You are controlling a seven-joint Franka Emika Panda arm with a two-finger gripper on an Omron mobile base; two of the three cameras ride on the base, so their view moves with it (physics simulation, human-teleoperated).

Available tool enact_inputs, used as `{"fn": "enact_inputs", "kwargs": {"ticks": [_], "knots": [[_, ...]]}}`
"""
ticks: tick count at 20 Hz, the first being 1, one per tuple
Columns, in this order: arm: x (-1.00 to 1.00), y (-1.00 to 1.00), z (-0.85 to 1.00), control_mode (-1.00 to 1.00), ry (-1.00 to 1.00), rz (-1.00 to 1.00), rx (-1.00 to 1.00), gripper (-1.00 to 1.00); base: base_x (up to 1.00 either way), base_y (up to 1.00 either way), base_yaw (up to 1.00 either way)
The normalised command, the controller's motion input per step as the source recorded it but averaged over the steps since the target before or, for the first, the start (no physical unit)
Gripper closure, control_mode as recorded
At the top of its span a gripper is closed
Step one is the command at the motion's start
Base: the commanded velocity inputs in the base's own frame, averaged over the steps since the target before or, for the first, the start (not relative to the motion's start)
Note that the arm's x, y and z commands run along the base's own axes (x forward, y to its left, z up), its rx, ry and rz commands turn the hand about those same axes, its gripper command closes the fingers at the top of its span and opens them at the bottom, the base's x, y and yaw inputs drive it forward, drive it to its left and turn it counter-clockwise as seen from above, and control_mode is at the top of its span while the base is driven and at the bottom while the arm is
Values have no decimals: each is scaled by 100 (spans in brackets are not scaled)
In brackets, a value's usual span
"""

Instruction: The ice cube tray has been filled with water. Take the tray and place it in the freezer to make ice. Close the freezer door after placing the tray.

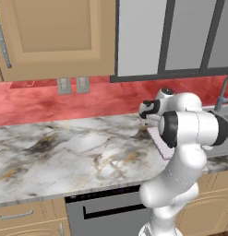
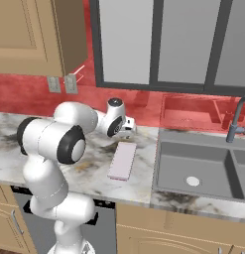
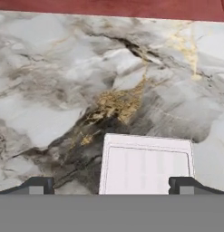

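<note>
While the spread fingers [image 3: 41,185] hover, the ice cube tray [image 3: 147,165] lies flat on the counter [image 3: 63,90].

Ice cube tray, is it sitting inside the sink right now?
No. The ice cube tray lies flat on the marble counter, to the left of the sink.

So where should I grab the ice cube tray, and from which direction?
Probably from straight above, fingers across its narrow width near the end under the gripper. The ice cube tray lies flat on the marble counter left of the sink, so only its long edges offer purchase.
</note>
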Motion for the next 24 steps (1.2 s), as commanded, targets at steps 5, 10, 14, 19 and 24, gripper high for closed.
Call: {"fn": "enact_inputs", "kwargs": {"ticks": [5, 10, 14, 19, 24], "knots": [[46, 0, -20, -100, 0, 0, -1, -100, 0, 0, 0], [40, -1, -19, -100, 0, 0, 0, -100, 0, 0, 0], [34, -1, -26, -100, 0, 0, 0, -100, 0, 0, 0], [4, -9, -42, -100, 0, 0, 0, -100, 0, 0, 0], [8, -9, -39, -100, 0, 0, 0, -100, 0, 0, 0]]}}
